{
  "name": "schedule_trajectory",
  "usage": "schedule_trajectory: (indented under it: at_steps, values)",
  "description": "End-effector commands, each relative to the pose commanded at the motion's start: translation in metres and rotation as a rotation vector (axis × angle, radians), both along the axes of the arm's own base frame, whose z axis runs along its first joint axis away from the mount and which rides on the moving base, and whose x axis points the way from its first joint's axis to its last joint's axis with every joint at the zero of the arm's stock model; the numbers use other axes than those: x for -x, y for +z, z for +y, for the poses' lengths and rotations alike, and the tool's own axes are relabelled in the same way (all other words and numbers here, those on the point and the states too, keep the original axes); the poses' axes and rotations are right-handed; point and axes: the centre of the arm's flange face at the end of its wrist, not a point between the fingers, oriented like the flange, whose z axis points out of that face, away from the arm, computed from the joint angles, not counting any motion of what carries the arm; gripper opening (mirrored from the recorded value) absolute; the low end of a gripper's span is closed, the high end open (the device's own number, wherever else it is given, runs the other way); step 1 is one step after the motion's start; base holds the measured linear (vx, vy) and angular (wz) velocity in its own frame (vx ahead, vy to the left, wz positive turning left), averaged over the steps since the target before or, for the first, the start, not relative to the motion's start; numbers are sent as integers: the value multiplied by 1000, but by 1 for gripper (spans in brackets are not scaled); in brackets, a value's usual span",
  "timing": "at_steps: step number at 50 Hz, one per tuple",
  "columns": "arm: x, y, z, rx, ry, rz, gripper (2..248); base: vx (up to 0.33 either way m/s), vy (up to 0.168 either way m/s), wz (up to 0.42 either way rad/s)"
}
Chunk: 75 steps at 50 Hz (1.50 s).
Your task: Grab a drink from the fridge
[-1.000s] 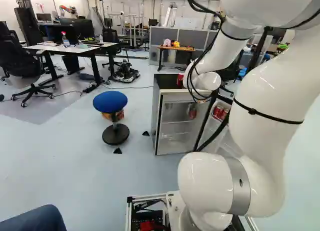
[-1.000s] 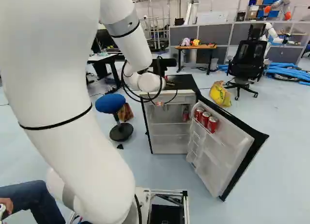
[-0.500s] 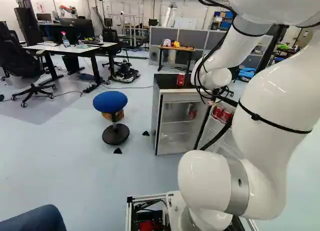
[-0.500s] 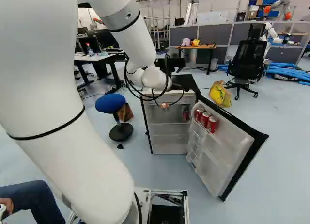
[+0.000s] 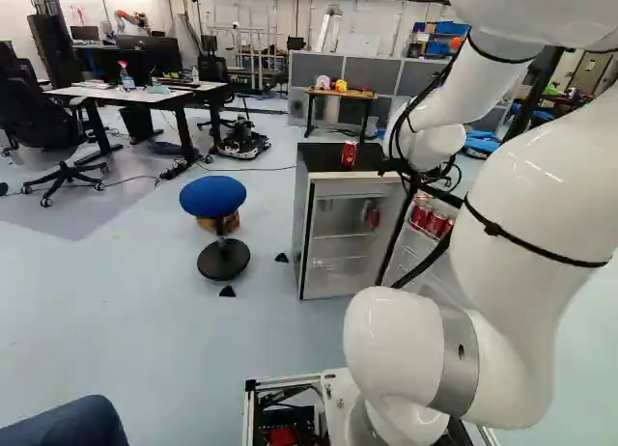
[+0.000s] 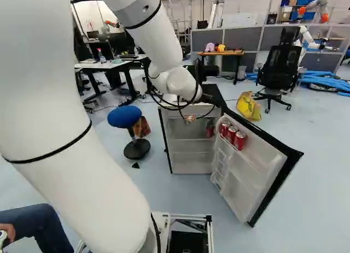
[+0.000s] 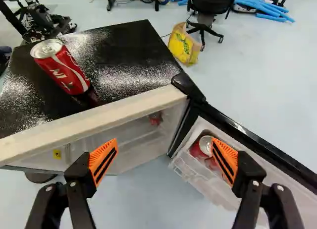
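In the right base view the gripper [image 6: 190, 118] hangs in front of the fridge [image 6: 168, 133], near its top edge. Seen from the wrist, the gripper [image 7: 164, 144] is wide open, nothing between its orange pads. Its fingers stand over the gap between the fridge's front edge and the swung-out door [image 6: 240, 182]. One fingertip overlaps the red cans [image 7: 202, 145] in the door rack, where several stand in a row [image 6: 232, 134]. Another red can [image 7: 155, 118] is inside the fridge. A red can [image 7: 62, 68] stands upright on the black fridge top [image 7: 129, 53].
A blue stool [image 5: 213, 197] stands beside the fridge. Behind are a wooden table [image 6: 221, 53], a black office chair [image 6: 279, 69] and a yellow bag [image 6: 249, 106]. Another robot [image 6: 314, 6] is far back. A seated person's leg [image 6: 33, 220] is close beside the base.
The arm and gripper have moved to the right in both base views, toward the open door. In the left base view the can on the fridge top now shows whole. The base has stayed put.
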Motion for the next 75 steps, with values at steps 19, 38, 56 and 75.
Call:
schedule_trajectory:
  at_steps: [19, 38, 56, 75]
  values:
    - [12, 12, -25, -52, -76, 96, 247, 0, 0, 0]
    - [26, 26, -48, -133, -168, 180, 247, 0, 0, 0]
    - [40, 41, -69, -214, -244, 256, 247, 0, 0, 0]
    - [52, 58, -92, -263, -301, 313, 247, 0, 0, 0]
